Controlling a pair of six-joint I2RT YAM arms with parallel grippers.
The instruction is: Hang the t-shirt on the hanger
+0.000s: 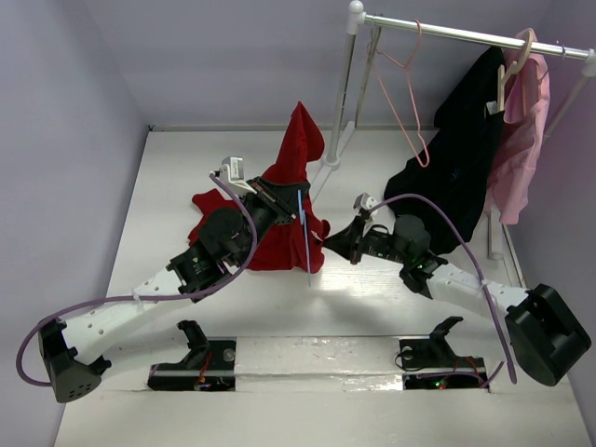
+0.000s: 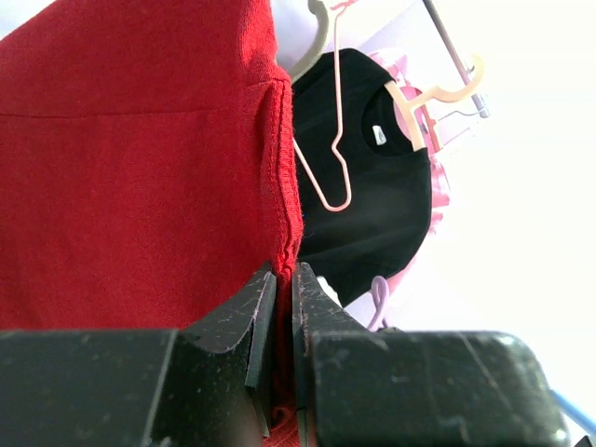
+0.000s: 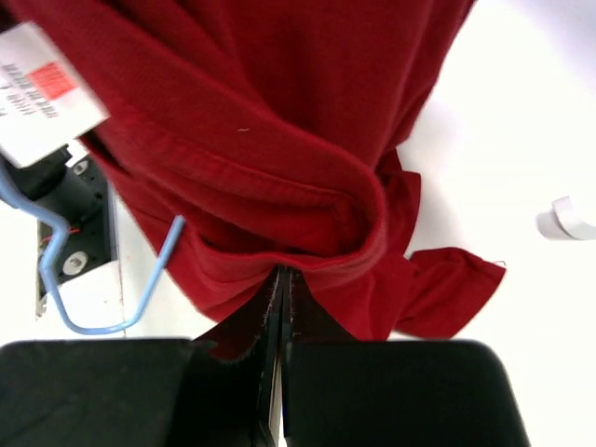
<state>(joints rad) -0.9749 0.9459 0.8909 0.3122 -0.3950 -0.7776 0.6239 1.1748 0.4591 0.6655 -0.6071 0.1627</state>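
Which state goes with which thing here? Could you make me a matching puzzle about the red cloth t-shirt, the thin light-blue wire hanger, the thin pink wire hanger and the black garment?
Things:
1. red cloth t-shirt
2. thin light-blue wire hanger
3. thin pink wire hanger
4. black garment

States:
A. hangs bare on the metal rail
B. pinched by the left gripper and the right gripper
C. hangs from that rail beside a pink garment
D. sits against the red cloth, between the two arms

Pairs: 1-B, 2-D, 3-A, 4-C
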